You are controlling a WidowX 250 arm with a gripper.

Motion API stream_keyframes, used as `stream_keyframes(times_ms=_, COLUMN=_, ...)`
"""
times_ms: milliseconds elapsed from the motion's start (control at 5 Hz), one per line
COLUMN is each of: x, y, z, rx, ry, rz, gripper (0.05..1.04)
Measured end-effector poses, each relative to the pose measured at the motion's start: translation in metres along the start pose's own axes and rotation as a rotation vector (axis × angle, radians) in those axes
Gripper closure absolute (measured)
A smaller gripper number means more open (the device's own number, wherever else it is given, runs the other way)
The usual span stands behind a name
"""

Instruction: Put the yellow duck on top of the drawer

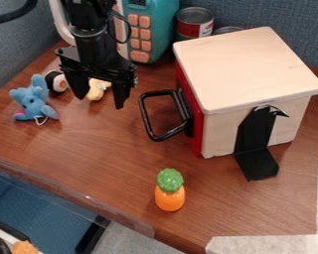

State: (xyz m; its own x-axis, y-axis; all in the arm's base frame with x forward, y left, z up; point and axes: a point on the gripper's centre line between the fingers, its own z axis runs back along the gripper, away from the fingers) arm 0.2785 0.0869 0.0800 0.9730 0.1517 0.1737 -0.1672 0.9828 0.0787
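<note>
1. Your hand (99, 102) hangs over the upper left part of the worktop (95, 144), fingers pointing down and spread apart; it is released, with nothing gripped.
2. Your yellow duck (97, 89) shows in the gap between the fingers, partly hidden behind the hand; it sits on the worktop, to the left of the drawer (245, 64). You can't tell from this angle whether a finger touches it.
3. The drawer has a pale wooden top, a red front and a black handle (147, 116) facing the duck's side. A black bracket (255, 136) stands against its near side.
4. Left of the duck you have a dark-and-white round toy (55, 81), then a blue plush toy (34, 100) just beside that.
5. Behind, you see a teal toy microwave (163, 25) and a can (194, 22).
6. Nearer you, an orange toy with a green top (170, 196) stands upright.
</note>
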Motion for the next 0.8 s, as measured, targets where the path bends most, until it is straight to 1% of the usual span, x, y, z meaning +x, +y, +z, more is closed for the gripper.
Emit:
stream_keyframes(times_ms=200, x=-0.003, y=-0.001, z=-0.009, rx=-0.007, ry=0.032, rz=-0.002, gripper=0.083)
stream_keyframes(times_ms=400, x=0.035, y=0.022, z=-0.022, rx=-0.012, ry=-0.002, rz=0.044, gripper=0.083)
stream_keyframes(times_ms=600, x=0.067, y=0.048, z=-0.030, rx=0.045, ry=-0.038, rz=0.081, gripper=0.083)
stream_keyframes(times_ms=800, x=0.090, y=0.061, z=-0.038, rx=0.077, ry=-0.073, rz=0.083, gripper=0.083)
